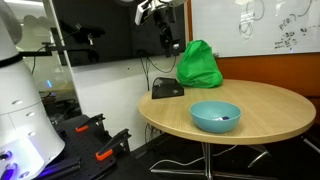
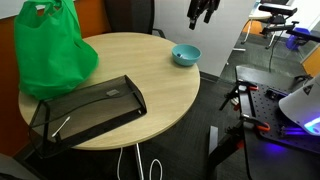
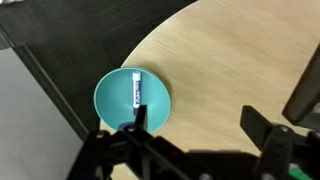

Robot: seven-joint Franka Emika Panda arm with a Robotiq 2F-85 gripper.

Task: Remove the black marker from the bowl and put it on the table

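- Light-blue, round, shallow plastic bowl (image 3: 110, 102) sits at the left of the wrist view, near the edge of the round tan wooden table (image 3: 220, 60).
- The thin black marker (image 3: 134, 90) with a pale end lies flat and loose on the bowl's floor.
- It looks light, stiff and smooth, so it may roll or slip; pinching mid-barrel, across its width, seems best.
- The black Robotiq gripper (image 3: 195, 125) hovers above, jaws wide apart and empty.
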